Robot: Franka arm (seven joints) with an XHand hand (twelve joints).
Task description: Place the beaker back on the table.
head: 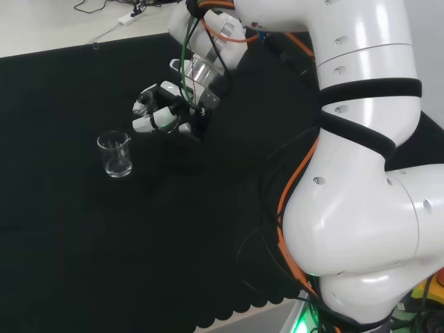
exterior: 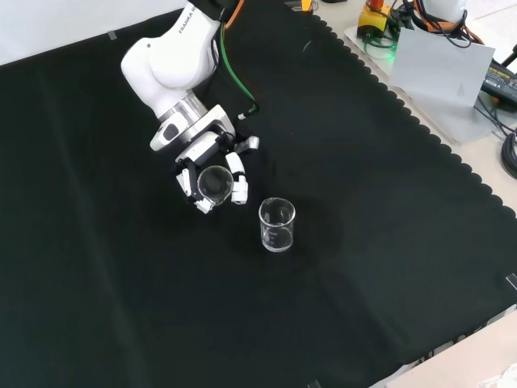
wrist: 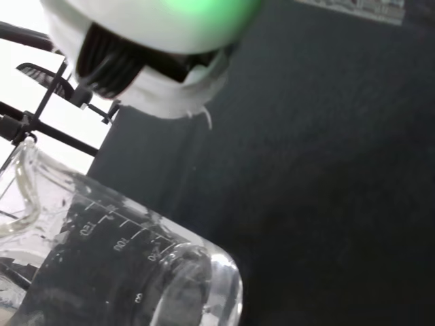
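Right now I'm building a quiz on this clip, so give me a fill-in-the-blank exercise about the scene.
1. The hand has its fingers curled round a clear glass ____.
2. A second beaker stands ____ on the cloth, apart from the hand.
3. The cloth covering the bench is ____.
4. In the front view, the standing beaker is to the ____ of the hand.

Missing words: beaker; upright; black; right

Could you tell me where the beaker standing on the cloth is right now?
In the front view the standing beaker sits upright on the black cloth, just right of and below the robot hand, which holds a second beaker.
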